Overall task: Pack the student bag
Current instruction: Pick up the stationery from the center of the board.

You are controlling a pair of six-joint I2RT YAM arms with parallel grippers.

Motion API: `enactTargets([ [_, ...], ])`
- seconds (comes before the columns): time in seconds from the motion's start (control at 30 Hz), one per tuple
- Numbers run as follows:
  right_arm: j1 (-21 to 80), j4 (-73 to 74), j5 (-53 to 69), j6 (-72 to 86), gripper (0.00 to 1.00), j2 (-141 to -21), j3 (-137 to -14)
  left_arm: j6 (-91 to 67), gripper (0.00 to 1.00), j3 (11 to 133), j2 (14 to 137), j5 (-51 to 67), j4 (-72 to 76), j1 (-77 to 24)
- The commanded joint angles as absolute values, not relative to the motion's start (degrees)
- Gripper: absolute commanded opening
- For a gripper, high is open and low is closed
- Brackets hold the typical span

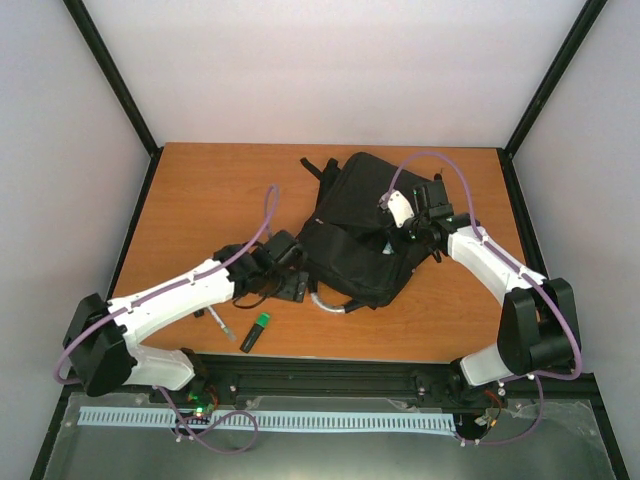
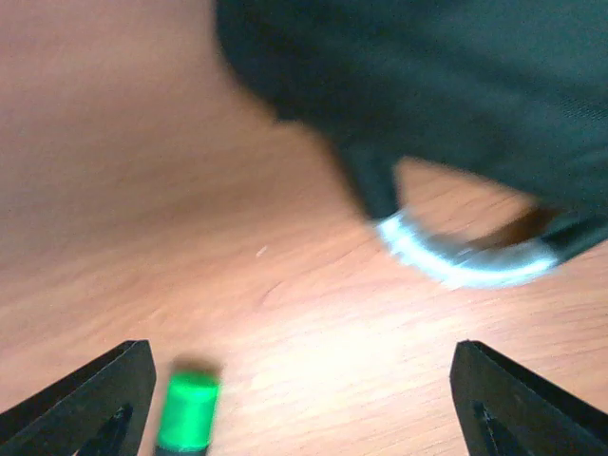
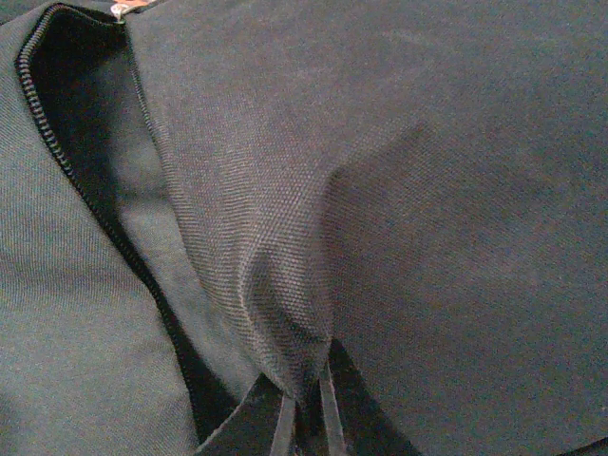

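Top external shows left gripper [image 2: 304,394] low by marker [image 2: 187,408], fingers wide and empty; right gripper [image 3: 306,418] pinches unzipped bag [image 1: 350,215] fabric, something pale showing in the opening.

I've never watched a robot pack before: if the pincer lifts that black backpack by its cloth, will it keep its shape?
Probably not. The cloth of the student bag puckers into a tent where the right pincer pinches it, so it looks floppy. The open zipper edge gapes slackly, so the rest would likely sag.
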State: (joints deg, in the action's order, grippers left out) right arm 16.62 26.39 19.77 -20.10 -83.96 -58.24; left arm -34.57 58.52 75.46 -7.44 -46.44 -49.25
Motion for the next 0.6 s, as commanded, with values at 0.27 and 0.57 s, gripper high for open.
enactTargets([
  [0.27,16.4,26.0,23.3,-20.2,0.03,-84.3,-59.9,-46.9,0.87,45.9,73.1,-9.7,-56.5,-49.3],
  [0.57,16.5,26.2,23.8,-20.2,0.03,-84.7,-60.1,-47.3,0.74,43.0,78.6,-5.2,-55.3,-51.5],
])
